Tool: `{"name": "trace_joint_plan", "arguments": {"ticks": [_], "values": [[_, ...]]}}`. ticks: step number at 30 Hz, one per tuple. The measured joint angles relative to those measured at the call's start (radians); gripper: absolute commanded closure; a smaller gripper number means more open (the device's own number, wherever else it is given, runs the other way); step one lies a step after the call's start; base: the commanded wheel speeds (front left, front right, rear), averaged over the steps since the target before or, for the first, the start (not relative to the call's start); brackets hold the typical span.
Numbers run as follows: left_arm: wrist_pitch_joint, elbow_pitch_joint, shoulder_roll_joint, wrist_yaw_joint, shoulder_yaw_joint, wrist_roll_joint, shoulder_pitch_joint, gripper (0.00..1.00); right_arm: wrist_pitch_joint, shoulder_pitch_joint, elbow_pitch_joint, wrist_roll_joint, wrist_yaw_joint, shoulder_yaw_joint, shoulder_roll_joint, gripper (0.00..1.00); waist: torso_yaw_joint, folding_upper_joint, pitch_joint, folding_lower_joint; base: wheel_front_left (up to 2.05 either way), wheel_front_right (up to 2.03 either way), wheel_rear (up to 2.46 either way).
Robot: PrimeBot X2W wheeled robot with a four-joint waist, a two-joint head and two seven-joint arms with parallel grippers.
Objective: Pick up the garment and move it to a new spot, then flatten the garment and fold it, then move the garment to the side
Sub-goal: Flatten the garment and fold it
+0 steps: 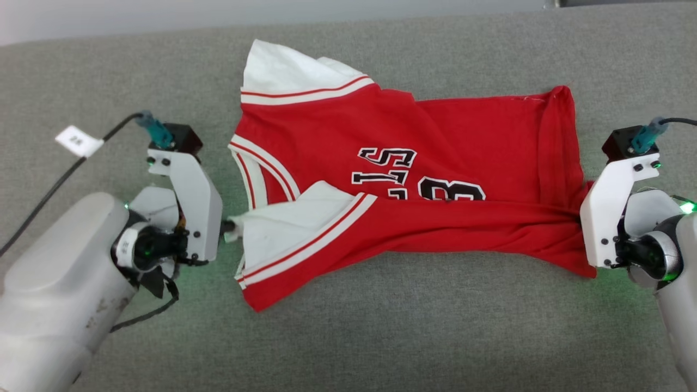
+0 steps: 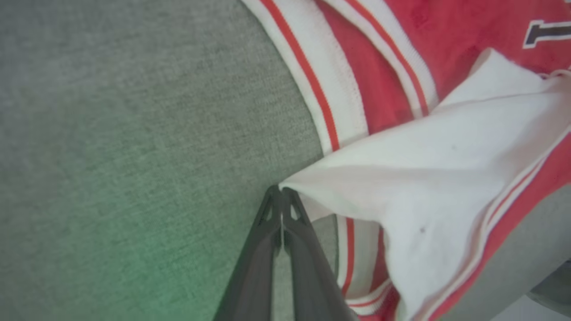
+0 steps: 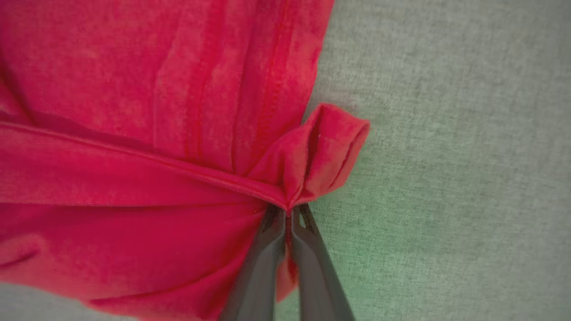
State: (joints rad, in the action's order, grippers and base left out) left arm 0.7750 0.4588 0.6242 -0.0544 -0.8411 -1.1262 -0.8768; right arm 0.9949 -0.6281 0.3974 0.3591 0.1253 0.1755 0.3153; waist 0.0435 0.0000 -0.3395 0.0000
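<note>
The garment (image 1: 435,136), a small red jersey with white sleeves and black lettering, lies sideways on the grey surface with its near long edge folded over toward the middle. My left gripper (image 1: 228,224) is shut on the tip of the near white sleeve (image 2: 401,178), and in the left wrist view the left gripper (image 2: 282,189) pinches that white cloth at its fingertips. At the right end, my right gripper (image 1: 581,220) is shut on the red hem. The right wrist view has the right gripper (image 3: 287,209) clamping a bunched red fold (image 3: 321,151).
The grey fabric surface (image 1: 381,337) spreads all around the jersey. A black cable with a white tag (image 1: 79,140) runs off my left wrist at the left. A pale wall strip (image 1: 163,16) runs along the far edge.
</note>
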Motion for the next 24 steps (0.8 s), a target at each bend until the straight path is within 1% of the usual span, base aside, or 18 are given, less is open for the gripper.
{"name": "trace_joint_plan", "arguments": {"ticks": [3, 4, 5, 6, 7, 8, 9, 11, 15, 17, 20, 21, 22, 23, 24], "values": [[0.087, 0.006, -0.005, 0.002, -0.023, -0.014, -0.016, 1.00, 0.004, -0.007, 0.021, -0.003, 0.000, 0.007, -0.009, 1.00, -0.002, 0.0000, 0.013, 0.0000, 0.00, 0.00, 0.00], [0.108, 0.006, -0.006, 0.004, -0.030, -0.016, -0.022, 0.96, 0.004, -0.009, 0.027, -0.006, 0.000, 0.012, -0.012, 1.00, -0.003, 0.0000, 0.017, -0.0001, 0.00, 0.00, 0.00], [0.121, 0.009, -0.007, 0.006, -0.033, -0.017, -0.026, 0.96, 0.004, -0.013, 0.033, -0.009, 0.000, 0.016, -0.015, 1.00, -0.003, 0.0000, 0.021, 0.0000, 0.00, 0.00, 0.00], [0.140, 0.012, -0.009, 0.006, -0.034, -0.022, -0.031, 0.85, 0.006, -0.016, 0.040, -0.008, 0.000, 0.019, -0.018, 1.00, -0.003, 0.0000, 0.024, 0.0000, 0.00, 0.00, 0.00], [0.154, 0.016, -0.009, 0.000, -0.035, -0.026, -0.039, 0.74, 0.006, -0.018, 0.046, -0.008, 0.000, 0.019, -0.022, 1.00, -0.003, 0.0000, 0.026, -0.0001, 0.00, 0.00, 0.00], [0.167, 0.017, -0.008, -0.004, -0.038, -0.025, -0.046, 0.53, 0.005, -0.019, 0.051, -0.009, 0.000, 0.022, -0.025, 1.00, -0.002, 0.0000, 0.029, 0.0000, 0.00, 0.00, 0.00], [0.179, 0.020, -0.008, -0.015, -0.037, -0.027, -0.053, 0.00, 0.004, -0.022, 0.057, -0.009, 0.000, 0.026, -0.027, 1.00, -0.002, 0.0000, 0.031, 0.0000, 0.00, 0.00, 0.00], [0.203, 0.018, 0.005, -0.027, -0.041, -0.019, -0.074, 0.00, -0.001, -0.029, 0.072, -0.011, 0.000, 0.028, -0.029, 1.00, -0.002, 0.0000, 0.033, 0.0000, 0.00, 0.00, 0.00], [0.248, 0.007, 0.055, -0.066, -0.044, 0.017, -0.134, 0.00, -0.017, -0.038, 0.099, -0.019, 0.000, 0.022, -0.030, 1.00, -0.010, 0.0000, 0.037, -0.0001, 0.00, 0.00, 0.00], [0.248, -0.006, 0.079, -0.099, -0.026, 0.020, -0.153, 0.00, -0.021, -0.042, 0.115, -0.026, 0.001, 0.019, -0.030, 1.00, -0.015, 0.0000, 0.041, -0.0001, 0.00, 0.00, 0.00], [0.236, -0.043, 0.107, -0.125, -0.010, 0.026, -0.167, 0.00, -0.024, -0.049, 0.145, -0.037, 0.002, 0.017, -0.033, 1.00, -0.021, 0.0000, 0.052, 0.0000, 0.00, 0.00, 0.00], [0.220, -0.054, 0.116, -0.138, -0.008, 0.039, -0.165, 0.00, -0.024, -0.053, 0.154, -0.047, 0.002, 0.016, -0.034, 0.20, -0.023, 0.0000, 0.056, 0.0000, 0.00, 0.00, 0.00], [0.199, -0.062, 0.124, -0.160, 0.004, 0.041, -0.161, 0.00, -0.025, -0.055, 0.167, -0.058, 0.002, 0.012, -0.037, 0.00, -0.024, 0.0000, 0.062, 0.0000, 0.00, 0.00, 0.00], [0.182, -0.073, 0.133, -0.173, 0.009, 0.043, -0.154, 0.00, -0.023, -0.055, 0.181, -0.061, 0.002, 0.003, -0.043, 0.00, -0.026, 0.0000, 0.068, 0.0000, 0.00, 0.00, 0.00], [0.169, -0.091, 0.140, -0.173, 0.013, 0.043, -0.137, 0.00, -0.021, -0.058, 0.193, -0.063, 0.002, -0.005, -0.042, 0.00, -0.027, 0.0000, 0.075, 0.0000, 0.00, 0.00, 0.00]]}}
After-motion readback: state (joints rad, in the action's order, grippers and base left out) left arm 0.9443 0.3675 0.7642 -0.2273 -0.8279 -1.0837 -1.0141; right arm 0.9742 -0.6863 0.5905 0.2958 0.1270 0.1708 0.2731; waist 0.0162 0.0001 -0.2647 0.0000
